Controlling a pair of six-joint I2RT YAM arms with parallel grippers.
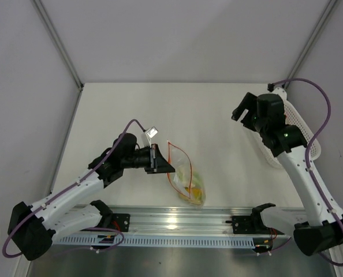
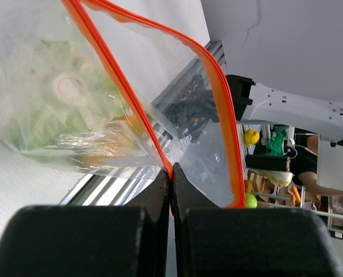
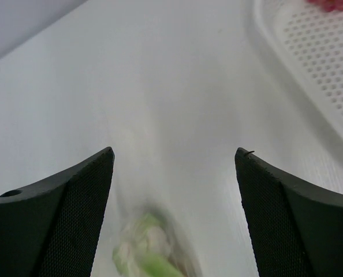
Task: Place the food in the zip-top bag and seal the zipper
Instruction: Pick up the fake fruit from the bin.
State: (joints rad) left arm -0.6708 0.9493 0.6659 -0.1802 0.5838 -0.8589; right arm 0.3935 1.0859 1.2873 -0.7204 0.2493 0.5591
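While left hand (image 2: 171, 172) pinches zipper (image 2: 220, 86), right hand (image 3: 174, 158) gapes over white table (image 1: 206, 115); grey walls (image 1: 189, 34).

White mesh basket (image 1: 303, 128) at right of table (image 1: 160, 109), metal rail (image 1: 177, 222) at front

My left arm reaches low from the near left corner toward the counter's middle. My left gripper (image 1: 170, 167) pinches tight on the zipper (image 2: 216, 81). My right arm rises along the right edge, with my right gripper (image 3: 174, 153) spread wide and aimed downward.
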